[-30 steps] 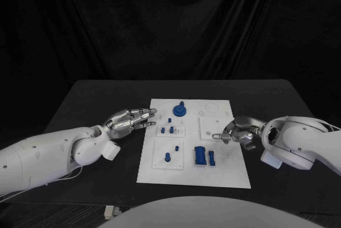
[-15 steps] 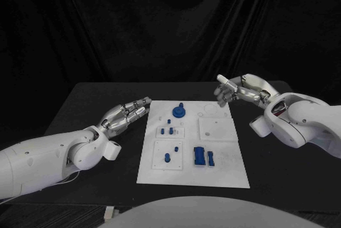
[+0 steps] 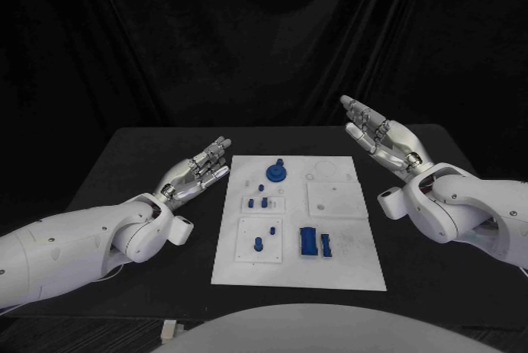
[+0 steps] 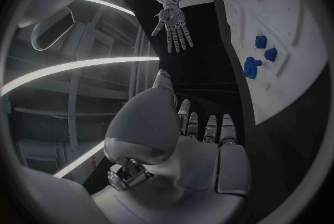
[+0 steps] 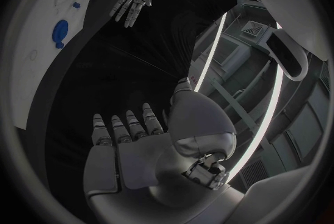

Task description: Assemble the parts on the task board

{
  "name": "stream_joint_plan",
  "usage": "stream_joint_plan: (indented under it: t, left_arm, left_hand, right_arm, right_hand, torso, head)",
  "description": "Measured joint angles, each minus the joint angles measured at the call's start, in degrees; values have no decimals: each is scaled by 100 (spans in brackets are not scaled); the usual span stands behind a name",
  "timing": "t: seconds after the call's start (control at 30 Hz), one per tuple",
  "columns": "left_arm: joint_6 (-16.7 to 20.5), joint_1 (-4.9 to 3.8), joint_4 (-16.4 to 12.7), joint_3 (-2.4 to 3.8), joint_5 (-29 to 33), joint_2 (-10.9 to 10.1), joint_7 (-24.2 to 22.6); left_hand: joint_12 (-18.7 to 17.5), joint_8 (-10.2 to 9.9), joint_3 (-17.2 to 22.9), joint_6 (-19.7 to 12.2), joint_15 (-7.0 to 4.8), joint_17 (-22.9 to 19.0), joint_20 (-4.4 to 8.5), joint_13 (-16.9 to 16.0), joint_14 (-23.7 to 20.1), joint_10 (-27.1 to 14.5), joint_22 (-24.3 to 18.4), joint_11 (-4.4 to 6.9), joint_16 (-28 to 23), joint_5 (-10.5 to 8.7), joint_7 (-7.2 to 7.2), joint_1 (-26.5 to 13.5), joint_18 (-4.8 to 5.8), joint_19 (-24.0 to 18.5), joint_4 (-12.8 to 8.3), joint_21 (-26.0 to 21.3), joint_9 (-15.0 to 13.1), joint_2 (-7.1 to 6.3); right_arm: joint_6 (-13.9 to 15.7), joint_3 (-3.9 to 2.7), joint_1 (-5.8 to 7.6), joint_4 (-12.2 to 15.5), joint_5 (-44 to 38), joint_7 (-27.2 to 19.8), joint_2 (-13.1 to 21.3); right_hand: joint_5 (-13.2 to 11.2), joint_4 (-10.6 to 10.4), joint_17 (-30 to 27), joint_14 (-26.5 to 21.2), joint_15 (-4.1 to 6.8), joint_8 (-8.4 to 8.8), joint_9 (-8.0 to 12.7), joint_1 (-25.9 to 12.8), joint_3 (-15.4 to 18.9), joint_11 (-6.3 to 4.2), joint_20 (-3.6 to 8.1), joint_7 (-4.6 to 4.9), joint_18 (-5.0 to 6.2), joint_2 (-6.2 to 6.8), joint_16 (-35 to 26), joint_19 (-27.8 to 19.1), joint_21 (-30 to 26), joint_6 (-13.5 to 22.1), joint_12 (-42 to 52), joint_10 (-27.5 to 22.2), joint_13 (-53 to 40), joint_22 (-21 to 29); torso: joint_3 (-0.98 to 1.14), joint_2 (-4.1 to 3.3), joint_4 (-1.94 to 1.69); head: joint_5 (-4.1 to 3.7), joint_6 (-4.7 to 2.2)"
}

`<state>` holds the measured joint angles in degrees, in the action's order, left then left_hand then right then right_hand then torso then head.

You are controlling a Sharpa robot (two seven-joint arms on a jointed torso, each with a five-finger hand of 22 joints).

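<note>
The white task board (image 3: 346, 269) lies in the middle of the black table, with small blue parts on it: a round knobbed piece (image 3: 278, 170) near the far edge, small pegs (image 3: 259, 202) on a raised plate, and a blue block (image 3: 310, 241) near the front. My left hand (image 3: 199, 172) hovers flat and open just left of the board's far corner, holding nothing. My right hand (image 3: 376, 134) is raised, palm facing left, fingers spread, to the right of the board's far edge, and is empty. The board (image 4: 295, 68) and the right hand (image 4: 174, 26) also appear in the left wrist view.
A white raised square plate (image 3: 336, 198) with a hole sits on the board's right half. Black cloth hangs behind the table. Bare table surface (image 3: 132, 155) lies on both sides of the board. A small pale object (image 3: 167, 329) lies at the table's front edge.
My right hand rose from the board's right edge, swung up and back, and opened with its palm facing left. My left hand drew slightly away from the board and flattened.
</note>
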<state>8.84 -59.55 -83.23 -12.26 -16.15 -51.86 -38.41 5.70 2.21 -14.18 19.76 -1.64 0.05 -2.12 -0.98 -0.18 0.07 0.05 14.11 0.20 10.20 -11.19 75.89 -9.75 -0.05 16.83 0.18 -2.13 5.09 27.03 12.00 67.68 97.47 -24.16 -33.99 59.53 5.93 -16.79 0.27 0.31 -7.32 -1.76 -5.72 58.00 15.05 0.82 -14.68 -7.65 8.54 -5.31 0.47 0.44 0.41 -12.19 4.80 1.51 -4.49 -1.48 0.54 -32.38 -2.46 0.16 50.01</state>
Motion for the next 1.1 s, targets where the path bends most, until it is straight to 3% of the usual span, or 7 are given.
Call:
stream_joint_plan:
  t: [0.07,0.13,0.27,0.5,0.77,0.9,1.1]
  left_arm:
    - [17,0,3,0,-13,4,5]
    - [19,0,2,2,-10,3,22]
    - [80,0,-18,87,21,27,55]
    - [551,-3,-184,409,219,217,181]
    - [1769,-33,-478,934,766,534,444]
    - [2364,-40,-573,1095,1038,629,584]
    - [3020,-44,-654,1216,1340,708,752]
  left_hand:
    - [-99,-40,72,-68,0,0,14,20,0,6,0,1,0,-52,22,-333,0,11,-71,0,35,-67]
    - [-226,-90,192,-223,0,0,80,40,0,1,0,-117,0,-133,102,-903,2,0,-175,0,82,-184]
    - [-395,-145,380,-473,0,0,123,67,0,-4,0,-315,0,-268,271,-1913,142,1,-399,0,144,-336]
    - [-488,-172,651,-837,57,1,163,83,6,-3,1,-585,0,-452,489,-3321,318,0,-701,0,189,-453]
    - [-537,-194,898,-1177,117,3,163,91,11,0,1,-808,0,-850,832,-4537,583,0,-980,0,203,-494]
    - [-539,-194,1127,-1312,126,4,163,91,21,-6,2,-948,0,-916,969,-5006,720,0,-1091,0,205,-502]
    - [-537,-194,1321,-1473,126,5,163,91,21,0,2,-1236,0,-976,1081,-5590,810,0,-1379,0,205,-505]
  right_arm:
    - [0,11,-13,-8,14,-40,-5]
    - [1,-7,-13,-13,20,-35,-17]
    - [30,-140,-60,-76,85,-25,-150]
    - [319,-593,-338,-338,567,34,-701]
    - [1014,-1094,-665,-663,1581,183,-1350]
    - [1273,-1183,-732,-733,1951,248,-1471]
    - [1474,-1192,-741,-751,2229,307,-1486]
  right_hand:
    - [-438,506,-17,-27,233,143,469,-1590,-487,-81,441,230,-179,372,-26,-40,-5,380,-391,-113,371,121]
    - [-564,844,-20,-30,650,156,549,-2911,-826,-81,756,673,-536,508,-26,-44,-5,647,-458,-131,434,139]
    - [-573,1559,-22,-29,703,156,562,-4463,-1459,-81,1396,770,-814,528,-26,-44,-5,1189,-460,-131,444,143]
    - [-573,1664,-22,-29,703,156,567,-5708,-1505,-80,1438,765,-814,534,-26,-43,-5,1200,-459,-131,444,143]
    - [-573,1664,-21,-29,702,156,567,-5764,-1505,-81,1438,765,-814,537,-26,-43,-5,1200,-459,-131,444,143]
    - [-573,1664,-21,-29,702,155,566,-5764,-1505,-81,1438,765,-813,537,-26,-43,-5,1199,-459,-131,443,142]
    - [-573,1664,-21,-29,702,156,566,-5764,-1505,-81,1438,765,-813,537,-26,-42,-5,1199,-459,-131,443,142]
  torso:
    - [0,2,0]
    - [0,2,1]
    - [-3,5,8]
    - [-13,28,56]
    - [-34,76,156]
    - [-42,96,195]
    - [-51,113,232]
  head:
    - [-6,0]
    - [-5,-8]
    - [-2,-92]
    - [-2,-469]
    - [-12,-1149]
    - [-14,-1385]
    - [-18,-1544]
